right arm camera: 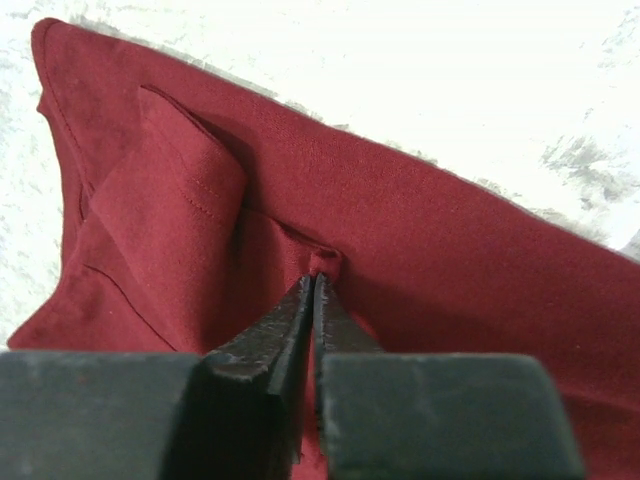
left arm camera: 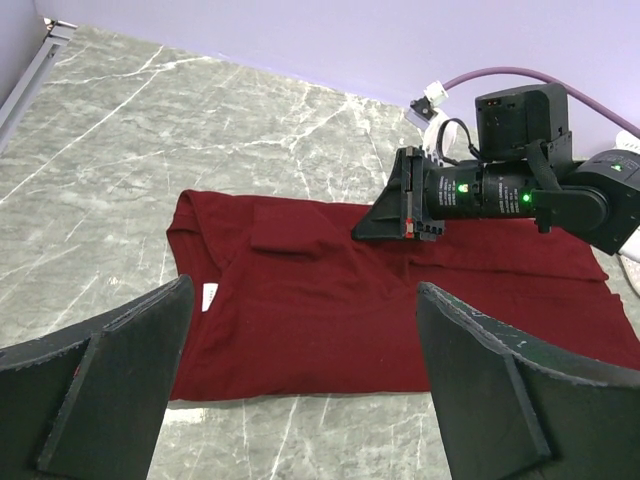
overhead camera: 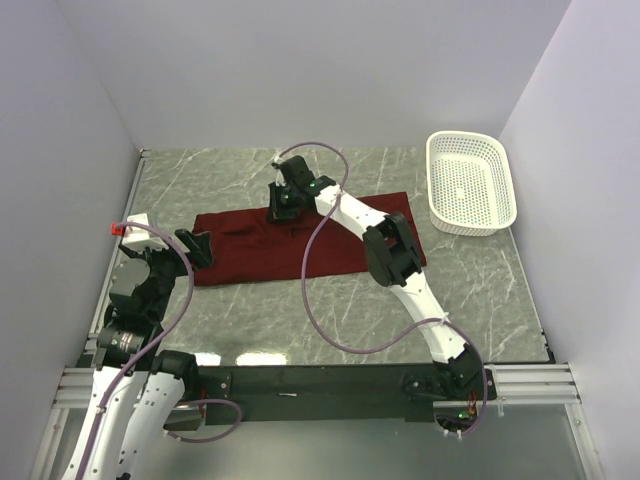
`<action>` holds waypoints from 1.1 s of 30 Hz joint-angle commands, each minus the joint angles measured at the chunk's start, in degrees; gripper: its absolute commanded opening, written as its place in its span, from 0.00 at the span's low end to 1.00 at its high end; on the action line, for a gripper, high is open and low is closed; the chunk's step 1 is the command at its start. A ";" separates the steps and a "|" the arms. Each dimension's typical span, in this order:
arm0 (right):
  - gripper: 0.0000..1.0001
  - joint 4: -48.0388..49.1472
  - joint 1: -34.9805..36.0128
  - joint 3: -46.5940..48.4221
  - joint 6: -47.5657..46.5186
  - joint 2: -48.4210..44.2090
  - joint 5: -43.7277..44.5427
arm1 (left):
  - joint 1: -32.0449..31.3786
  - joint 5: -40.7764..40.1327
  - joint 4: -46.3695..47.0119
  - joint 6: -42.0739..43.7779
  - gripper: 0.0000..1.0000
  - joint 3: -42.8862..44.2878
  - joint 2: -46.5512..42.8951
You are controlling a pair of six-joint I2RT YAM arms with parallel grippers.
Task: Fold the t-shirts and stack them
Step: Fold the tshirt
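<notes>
Right end effector (right arm camera: 314,282) tight on maroon t-shirt (right arm camera: 450,260) fold; left end effector (left arm camera: 305,290) wide open, empty, held well above the table.

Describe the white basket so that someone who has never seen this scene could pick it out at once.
Look at the grey marbled table, then at its far right corner, beyond the dark red t-shirt spread across the middle. The white basket stands there. It alone is a rigid, mesh-walled tub; the shirt lies flat.
</notes>
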 commanded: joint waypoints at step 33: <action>0.00 3.78 -3.76 -8.34 -4.73 -12.89 3.95 | -0.17 0.78 2.74 1.64 0.98 -0.96 -0.39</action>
